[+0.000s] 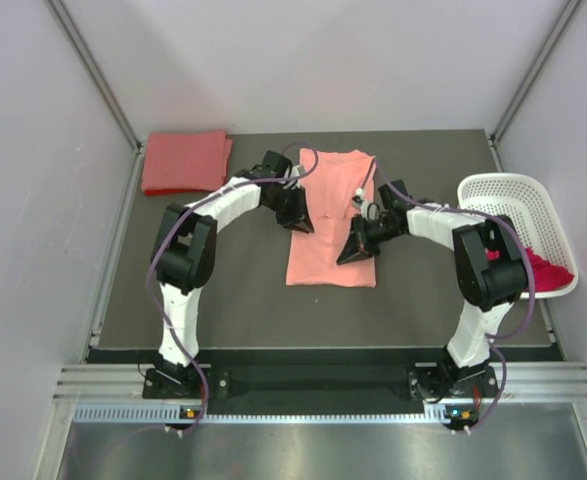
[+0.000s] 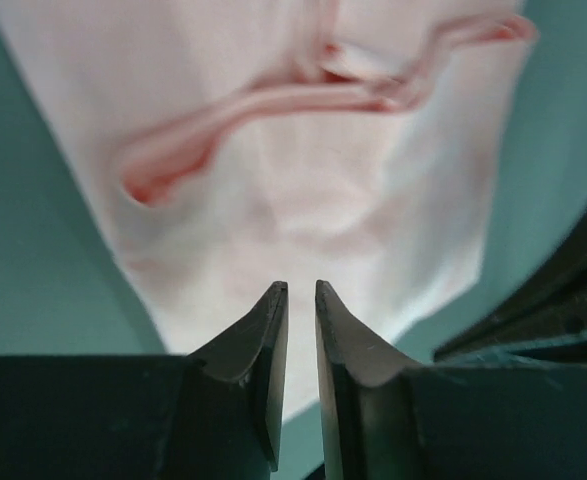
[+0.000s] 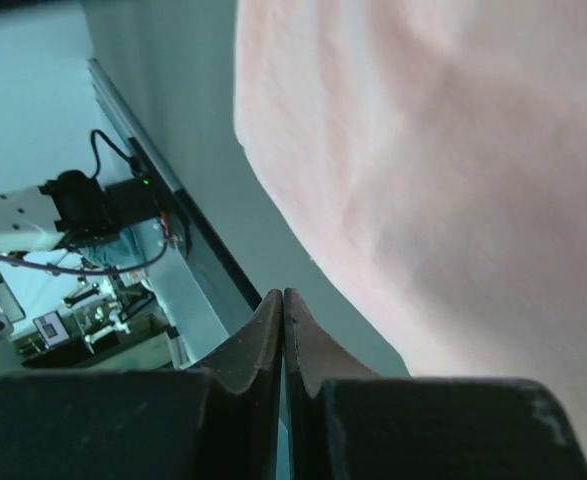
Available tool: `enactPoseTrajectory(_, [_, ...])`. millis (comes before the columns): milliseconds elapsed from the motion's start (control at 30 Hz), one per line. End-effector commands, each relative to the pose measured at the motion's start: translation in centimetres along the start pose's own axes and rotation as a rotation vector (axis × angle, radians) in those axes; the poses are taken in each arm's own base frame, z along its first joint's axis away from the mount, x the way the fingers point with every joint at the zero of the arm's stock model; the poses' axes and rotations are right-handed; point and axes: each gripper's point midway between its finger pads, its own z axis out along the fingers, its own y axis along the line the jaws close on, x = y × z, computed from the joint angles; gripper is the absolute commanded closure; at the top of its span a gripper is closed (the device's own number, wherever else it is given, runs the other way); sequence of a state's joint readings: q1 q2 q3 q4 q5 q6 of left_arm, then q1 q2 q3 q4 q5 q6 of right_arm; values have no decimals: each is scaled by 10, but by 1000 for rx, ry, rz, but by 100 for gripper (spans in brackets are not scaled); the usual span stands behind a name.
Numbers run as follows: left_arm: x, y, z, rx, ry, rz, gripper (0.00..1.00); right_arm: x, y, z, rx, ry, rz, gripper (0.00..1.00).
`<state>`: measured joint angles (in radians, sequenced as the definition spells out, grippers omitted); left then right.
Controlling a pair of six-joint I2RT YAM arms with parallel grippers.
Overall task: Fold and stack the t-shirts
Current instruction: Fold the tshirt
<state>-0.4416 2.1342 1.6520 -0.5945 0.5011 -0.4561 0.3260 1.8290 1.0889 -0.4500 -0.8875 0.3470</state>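
Note:
The light salmon-pink t-shirt lies as a long, narrow strip in the middle of the dark mat, with a raised crease across it. Above its left edge, my left gripper has its jaws a narrow gap apart, nothing between them. My right gripper is shut and empty at the shirt's right edge. A coral-red t-shirt rests folded at the back left. The deep magenta-red t-shirt is bunched in the basket.
The white perforated basket stands at the right edge of the mat. Grey walls close in the left, right and back. The metal rail with both arm bases runs along the near edge.

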Motion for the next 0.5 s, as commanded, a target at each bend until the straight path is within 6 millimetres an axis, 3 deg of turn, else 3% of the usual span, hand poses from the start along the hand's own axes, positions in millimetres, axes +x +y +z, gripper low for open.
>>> enactPoseTrajectory(0, [10,-56,-26,145,-43,20,78,-23,18,0,-80,-40,-39,99])
enactPoseTrajectory(133, [46,-67,1,226,36,-38,80,-7,-20,15,-49,6,24,100])
enactPoseTrajectory(167, [59,-68,10,249,44,-56,81,7,-32,18,-36,25,55,100])
enactPoseTrajectory(233, [74,-67,19,259,65,-62,82,15,-46,11,-25,7,79,100])
enactPoseTrajectory(267, [90,-61,26,240,99,-75,82,25,-58,6,-14,2,121,100])
enactPoseTrajectory(367, [110,-40,32,188,121,-81,83,34,-70,-7,21,-33,150,100])
enactPoseTrajectory(467, [117,-16,30,102,130,-52,84,28,-69,-20,48,-71,140,100])
